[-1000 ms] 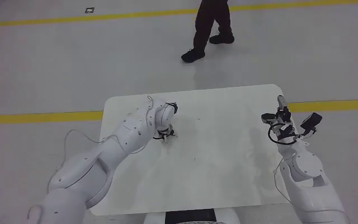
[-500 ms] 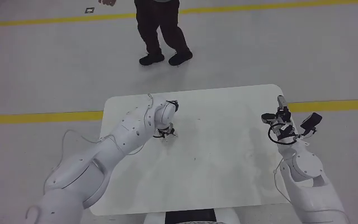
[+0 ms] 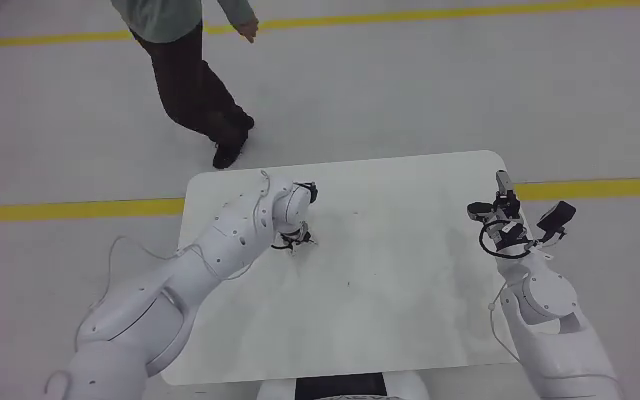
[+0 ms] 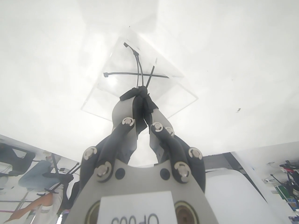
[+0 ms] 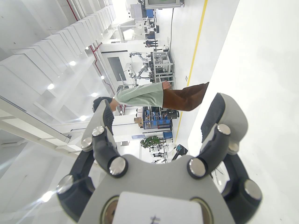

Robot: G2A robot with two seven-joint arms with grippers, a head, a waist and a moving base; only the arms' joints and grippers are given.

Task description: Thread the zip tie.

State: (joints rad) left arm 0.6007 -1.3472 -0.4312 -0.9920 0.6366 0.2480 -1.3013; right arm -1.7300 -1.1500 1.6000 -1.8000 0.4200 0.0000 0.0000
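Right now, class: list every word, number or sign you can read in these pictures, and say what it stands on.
Nothing reads whole.
Left label, on the left gripper: upside down, cut off at the picture's edge; unreadable.
Right label, on the right gripper: one cut-off mark; unreadable.
Floor marker: too small.

The zip ties (image 4: 137, 74) look like thin, matt black plastic. They lie on a clear, glossy plastic sheet (image 4: 179, 87). Under the sheet, the bench (image 4: 233, 47) is smooth and white with a faint sheen. The left tool (image 4: 142, 92) is pale plastic with black rubbery tips and shiny metal rivets (image 4: 128, 121).
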